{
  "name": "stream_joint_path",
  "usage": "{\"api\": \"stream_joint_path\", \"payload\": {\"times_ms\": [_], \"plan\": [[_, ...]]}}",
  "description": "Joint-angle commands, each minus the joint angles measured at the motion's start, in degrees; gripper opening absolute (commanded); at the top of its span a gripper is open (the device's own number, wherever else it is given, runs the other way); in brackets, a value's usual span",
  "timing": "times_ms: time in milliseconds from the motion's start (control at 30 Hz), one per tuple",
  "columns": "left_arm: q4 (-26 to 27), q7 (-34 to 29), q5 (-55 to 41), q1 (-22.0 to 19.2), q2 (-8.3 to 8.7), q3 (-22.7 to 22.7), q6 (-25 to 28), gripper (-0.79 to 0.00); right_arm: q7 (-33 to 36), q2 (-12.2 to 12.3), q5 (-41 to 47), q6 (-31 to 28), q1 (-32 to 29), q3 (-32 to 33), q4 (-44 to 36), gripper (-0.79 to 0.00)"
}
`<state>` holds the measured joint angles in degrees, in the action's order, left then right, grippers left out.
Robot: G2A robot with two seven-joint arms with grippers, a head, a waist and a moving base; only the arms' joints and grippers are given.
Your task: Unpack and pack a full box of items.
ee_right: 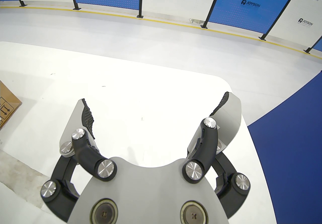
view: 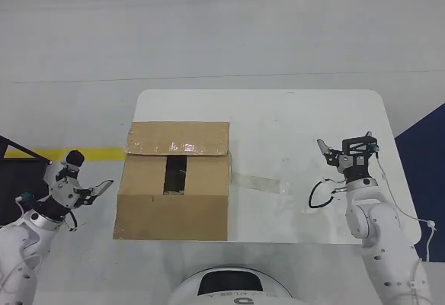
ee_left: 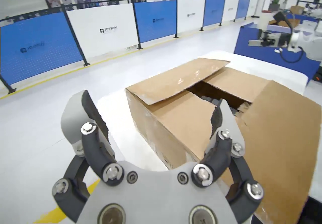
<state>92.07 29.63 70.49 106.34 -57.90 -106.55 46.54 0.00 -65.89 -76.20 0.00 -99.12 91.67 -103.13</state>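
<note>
A brown cardboard box (view: 173, 181) stands on the left half of the white table (view: 306, 122). Its top flaps are partly parted, leaving a dark slot (view: 175, 174) in the middle; what lies inside is too dark to tell. In the left wrist view the box (ee_left: 191, 119) has one flap lifted at the far side. My left gripper (view: 85, 179) hangs open off the table's left edge, beside the box and clear of it. My right gripper (view: 347, 146) stands open above the table's right side, holding nothing, as its own view (ee_right: 156, 106) shows.
A strip of clear tape (view: 257, 183) lies on the table just right of the box. The table's right half is bare white surface (ee_right: 141, 89). A yellow floor line (view: 85, 153) runs left of the table, and a blue partition (view: 436, 145) stands at the right.
</note>
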Motion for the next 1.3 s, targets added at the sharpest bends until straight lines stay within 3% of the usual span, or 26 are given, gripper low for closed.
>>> {"api": "stream_joint_path", "payload": {"times_ms": [0,167,267,567,667,867,1033,1267], "plan": [[1.14,-7.0,-5.13,-1.3,-0.27,1.0,-4.1,0.0,-0.11,-0.02,0.2,-0.01,0.09,-0.01,-0.09,0.0],[1.84,-8.78,-6.27,-1.61,-0.36,1.64,-4.82,0.0,0.35,-0.38,3.56,-4.7,4.2,-3.16,-0.21,0.0],[1.84,-8.78,-6.27,-1.61,-0.36,1.64,-4.82,0.0,2.01,-0.7,2.29,-4.64,7.42,-6.25,1.48,0.0],[1.84,-8.78,-6.27,-1.61,-0.36,1.64,-4.82,0.0,2.29,-0.72,1.83,-4.65,7.65,-6.54,1.65,0.0],[1.84,-8.78,-6.27,-1.61,-0.36,1.64,-4.82,0.0,4.76,-0.41,-1.62,-13.31,9.17,-9.47,1.52,0.0],[1.84,-8.78,-6.27,-1.61,-0.36,1.64,-4.82,0.0,8.54,-0.5,-10.68,-20.18,13.34,-16.7,-0.62,0.0],[1.84,-8.78,-6.27,-1.61,-0.36,1.64,-4.82,0.0,11.59,-1.21,-14.12,-21.77,17.5,-23.02,0.14,0.0],[1.84,-8.78,-6.27,-1.61,-0.36,1.64,-4.82,0.0,12.25,-1.77,-11.72,-24.76,21.11,-25.93,2.92,0.0]]}}
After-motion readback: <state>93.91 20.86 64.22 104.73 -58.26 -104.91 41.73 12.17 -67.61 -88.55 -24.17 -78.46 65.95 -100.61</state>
